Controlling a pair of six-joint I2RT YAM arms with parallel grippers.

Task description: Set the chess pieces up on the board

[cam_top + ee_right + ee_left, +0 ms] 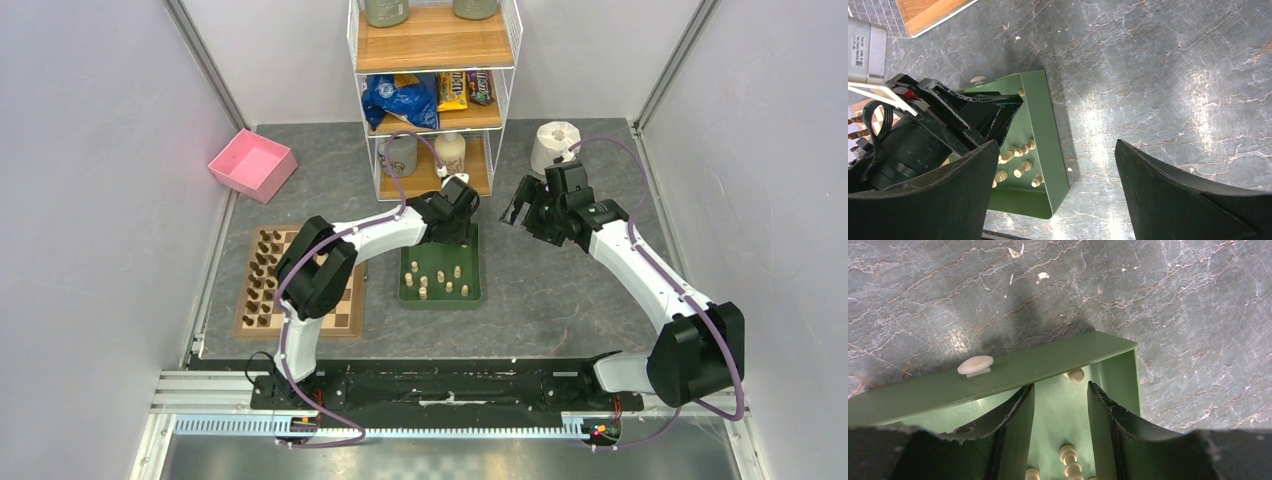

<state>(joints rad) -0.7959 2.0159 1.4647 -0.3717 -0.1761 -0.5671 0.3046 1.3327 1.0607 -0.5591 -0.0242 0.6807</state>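
Bottom of left wrist view: left gripper (1060,390) parted, clasping nothing, finger bases cropped. Between them, low centre, pale chess pieces (1069,462) in green tray (998,375), half cut off, untouched. Spread wide and empty, right gripper (1055,145). Centre-left, board (345,318) partly under left arm (380,232).

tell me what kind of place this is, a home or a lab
Most likely a robotics lab test cell: plain grey panel walls box in the table, the left arm and right arm are bolted at its near edge, and a wire shelf holds snacks.
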